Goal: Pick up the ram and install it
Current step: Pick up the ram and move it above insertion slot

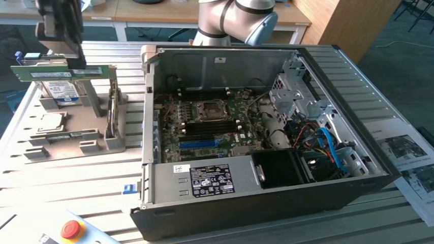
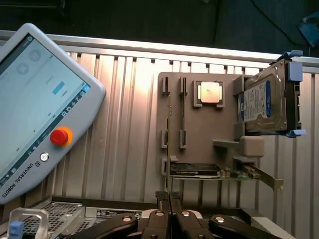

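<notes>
Finding: end effector (image 2: 169,195) closed almost fully on the ram (image 1: 40,74), held level at upper left of the exterior frame (long axis left-right), above the grey fixture (image 1: 95,146); open computer case (image 1: 271,201) lies right.

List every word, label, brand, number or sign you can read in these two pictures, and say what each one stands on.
"UNIVERSAL ROBOTS": on the rim of the teach pendant.
Text on the pendant's screen: too blurred to read.
White sticker on the ram held in the claw: too blurred.
Label on the hard drive: too blurred.
Label on the power supply: too small.
Text on the printed sheets: too small.
</notes>
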`<state>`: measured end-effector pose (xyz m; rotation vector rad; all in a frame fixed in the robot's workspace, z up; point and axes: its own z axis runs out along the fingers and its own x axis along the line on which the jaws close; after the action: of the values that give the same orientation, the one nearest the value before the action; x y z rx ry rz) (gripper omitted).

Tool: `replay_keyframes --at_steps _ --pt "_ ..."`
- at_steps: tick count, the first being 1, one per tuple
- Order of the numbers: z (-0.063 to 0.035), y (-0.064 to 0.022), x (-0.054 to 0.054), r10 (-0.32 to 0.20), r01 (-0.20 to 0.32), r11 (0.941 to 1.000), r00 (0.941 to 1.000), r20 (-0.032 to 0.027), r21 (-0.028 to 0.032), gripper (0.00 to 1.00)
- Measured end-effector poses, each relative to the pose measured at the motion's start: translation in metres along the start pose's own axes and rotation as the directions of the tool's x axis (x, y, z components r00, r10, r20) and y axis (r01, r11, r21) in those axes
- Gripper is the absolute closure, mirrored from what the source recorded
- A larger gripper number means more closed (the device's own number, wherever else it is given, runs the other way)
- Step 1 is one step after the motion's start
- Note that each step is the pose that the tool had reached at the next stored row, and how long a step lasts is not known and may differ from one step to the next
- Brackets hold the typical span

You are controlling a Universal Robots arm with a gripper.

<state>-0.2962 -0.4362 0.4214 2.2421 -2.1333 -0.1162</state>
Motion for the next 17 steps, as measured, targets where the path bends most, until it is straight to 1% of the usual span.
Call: replay_keyframes --at_steps 7,17 --pt "-0.0025 -0.0282 0.003 0.0 0.0 1.0 1.0 0.0004 -0.0091 0.89" --pt "-0.0053 -0.0618 0.007 0.0 0.0 0.9998 1.0 0.001 -0.0192 0.89"
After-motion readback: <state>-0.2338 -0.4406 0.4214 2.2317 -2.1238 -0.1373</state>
